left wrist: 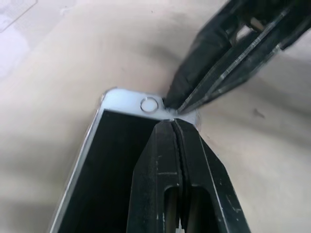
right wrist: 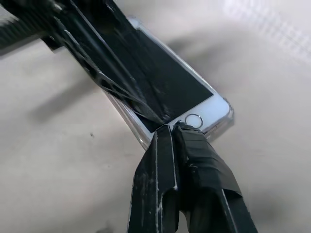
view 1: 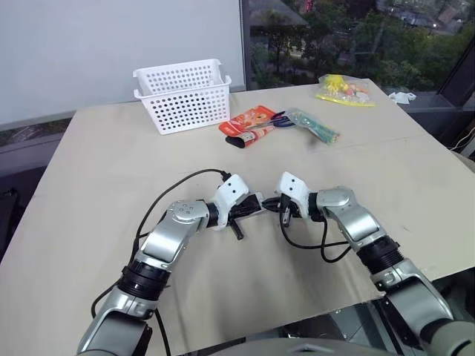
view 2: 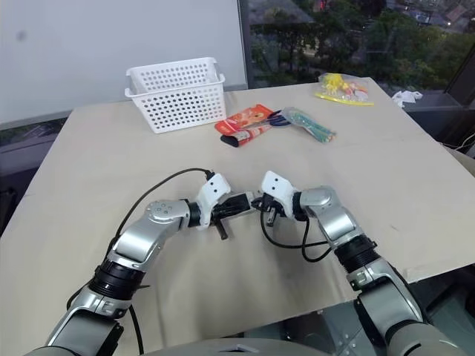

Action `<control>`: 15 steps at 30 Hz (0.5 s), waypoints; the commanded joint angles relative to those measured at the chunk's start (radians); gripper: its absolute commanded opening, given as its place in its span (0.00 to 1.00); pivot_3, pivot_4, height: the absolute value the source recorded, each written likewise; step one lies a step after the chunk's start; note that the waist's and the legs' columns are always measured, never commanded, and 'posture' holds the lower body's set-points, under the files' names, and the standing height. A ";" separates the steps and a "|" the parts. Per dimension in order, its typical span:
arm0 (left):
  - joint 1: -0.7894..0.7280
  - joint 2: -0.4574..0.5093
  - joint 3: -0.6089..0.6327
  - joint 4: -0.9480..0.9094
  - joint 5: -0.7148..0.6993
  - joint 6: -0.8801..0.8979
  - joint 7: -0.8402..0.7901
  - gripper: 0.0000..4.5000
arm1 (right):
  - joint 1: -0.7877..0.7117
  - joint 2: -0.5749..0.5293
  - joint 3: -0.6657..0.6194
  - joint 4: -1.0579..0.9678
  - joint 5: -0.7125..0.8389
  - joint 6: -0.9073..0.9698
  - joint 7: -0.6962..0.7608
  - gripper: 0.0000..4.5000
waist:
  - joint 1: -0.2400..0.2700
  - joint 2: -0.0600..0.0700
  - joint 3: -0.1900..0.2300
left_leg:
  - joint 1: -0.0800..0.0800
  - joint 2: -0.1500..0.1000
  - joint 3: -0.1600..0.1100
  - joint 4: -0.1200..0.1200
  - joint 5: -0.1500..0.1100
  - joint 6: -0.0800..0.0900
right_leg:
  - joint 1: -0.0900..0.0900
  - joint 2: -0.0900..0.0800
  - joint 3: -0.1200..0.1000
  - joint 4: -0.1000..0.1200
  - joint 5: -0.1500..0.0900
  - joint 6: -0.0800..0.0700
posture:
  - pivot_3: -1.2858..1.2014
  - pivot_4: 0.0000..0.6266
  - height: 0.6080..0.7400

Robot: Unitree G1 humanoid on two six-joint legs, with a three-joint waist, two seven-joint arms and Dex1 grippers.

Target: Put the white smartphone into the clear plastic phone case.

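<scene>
Both closed claws, left claw point(left wrist: 173, 127); right claw point(right wrist: 171, 130), press white smartphone point(right wrist: 165, 90) home-button end.

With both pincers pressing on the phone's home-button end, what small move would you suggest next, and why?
Probably press that end down a little more. Both the left pincer and the right pincer, shut, rest their tips on the white smartphone beside its home button, and the clear plastic phone case rim already wraps that corner, so the phone looks nearly seated.
</scene>
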 commanded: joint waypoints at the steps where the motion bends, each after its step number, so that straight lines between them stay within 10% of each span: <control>1: 0.018 0.018 -0.004 0.002 0.012 0.010 -0.006 0.00 | 0.081 0.010 0.057 0.070 0.035 -0.020 0.097 0.00 | -0.001 0.000 0.004 | 0.000 0.000 0.000 -0.001 -0.001 -0.001 | 0.000 0.000 -0.001 0.000 0.000 0.000 | 0.52 0.24 1.00; 15: 0.054 0.056 0.009 -0.013 0.017 0.026 -0.022 0.00 | 0.108 0.091 -0.190 -0.086 0.370 -0.150 0.176 0.00 | 0.009 -0.002 0.027 | -0.014 0.000 0.001 -0.005 -0.015 0.010 | -0.022 0.017 0.010 0.015 -0.012 -0.026 | 0.52 0.24 1.00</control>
